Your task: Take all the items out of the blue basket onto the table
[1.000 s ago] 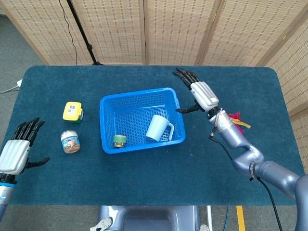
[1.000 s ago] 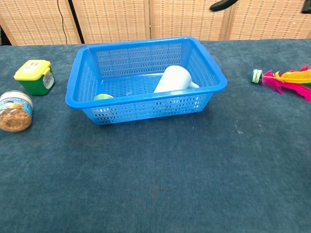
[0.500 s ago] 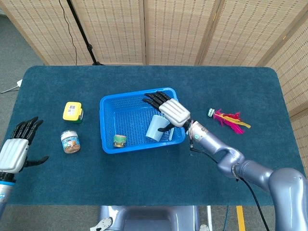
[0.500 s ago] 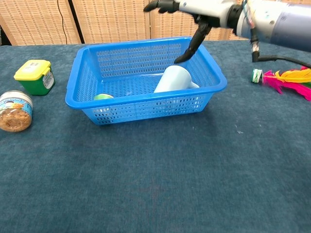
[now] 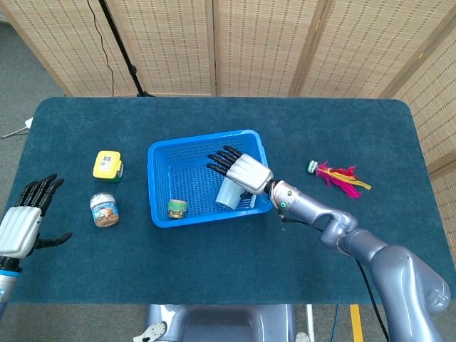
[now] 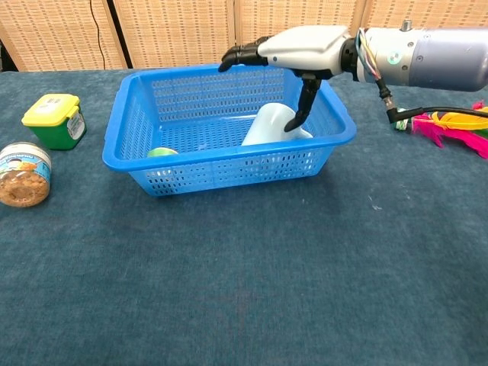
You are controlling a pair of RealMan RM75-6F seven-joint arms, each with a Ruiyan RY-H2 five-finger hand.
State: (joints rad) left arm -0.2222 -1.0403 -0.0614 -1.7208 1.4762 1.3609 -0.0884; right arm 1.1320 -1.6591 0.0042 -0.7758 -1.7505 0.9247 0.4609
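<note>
Hovering at the left table edge, left hand (image 5: 20, 226) open, fingers spread, holding nothing. Snack jar (image 6: 24, 174) label too blurred to read; likewise the yellow-lidded green container (image 6: 53, 120). Inside blue basket (image 6: 229, 169): small green-lidded jar (image 5: 177, 208) mostly hidden behind the wall, white cup (image 6: 273, 126) lying tipped. Spread over the cup, right hand (image 5: 240, 171), thumb touching it, not gripping.

Cup (image 5: 229, 192) and small jar (image 5: 177, 208) in basket (image 5: 206, 140) — two containers (image 5: 107, 164) left, shuttlecock (image 5: 338, 174) right.
</note>
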